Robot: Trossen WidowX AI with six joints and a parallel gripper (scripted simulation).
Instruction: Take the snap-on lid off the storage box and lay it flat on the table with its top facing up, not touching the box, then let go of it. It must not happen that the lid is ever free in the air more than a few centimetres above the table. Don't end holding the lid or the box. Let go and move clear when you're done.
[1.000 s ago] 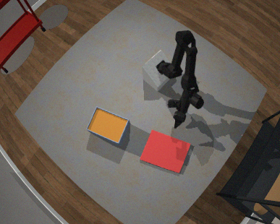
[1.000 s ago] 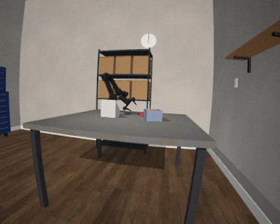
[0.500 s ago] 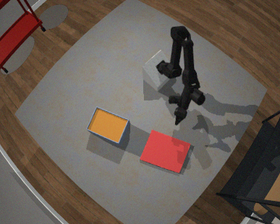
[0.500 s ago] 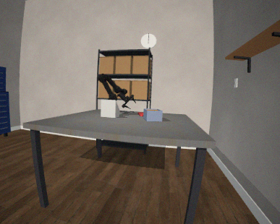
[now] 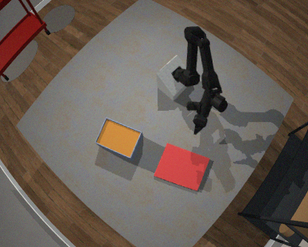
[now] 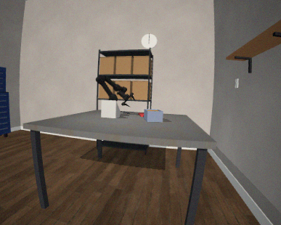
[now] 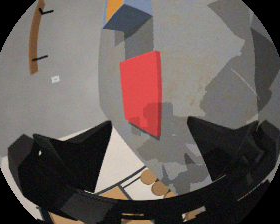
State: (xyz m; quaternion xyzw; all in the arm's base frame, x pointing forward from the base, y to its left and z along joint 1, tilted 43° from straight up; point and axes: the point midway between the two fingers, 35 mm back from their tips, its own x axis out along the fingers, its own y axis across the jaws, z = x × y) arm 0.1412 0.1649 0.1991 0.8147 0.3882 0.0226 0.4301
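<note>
The red lid [image 5: 181, 166] lies flat on the grey table, to the right of the storage box [image 5: 118, 138] with a gap between them. The box is open, blue-grey outside and orange inside. My gripper [image 5: 197, 128] hangs in the air above the table, up and to the right of the lid, open and empty. In the wrist view the lid [image 7: 141, 92] lies ahead between my two spread fingers, with the box [image 7: 127, 4] beyond it. In the side view the box [image 6: 153, 115] and a sliver of the lid [image 6: 141, 115] show by my gripper [image 6: 126, 104].
A white block [image 5: 172, 77] stands at the arm's base on the table; it also shows in the side view [image 6: 110, 108]. A red cart [image 5: 13, 37] is off the table at the top left. A dark shelf rack [image 5: 290, 191] stands at the right.
</note>
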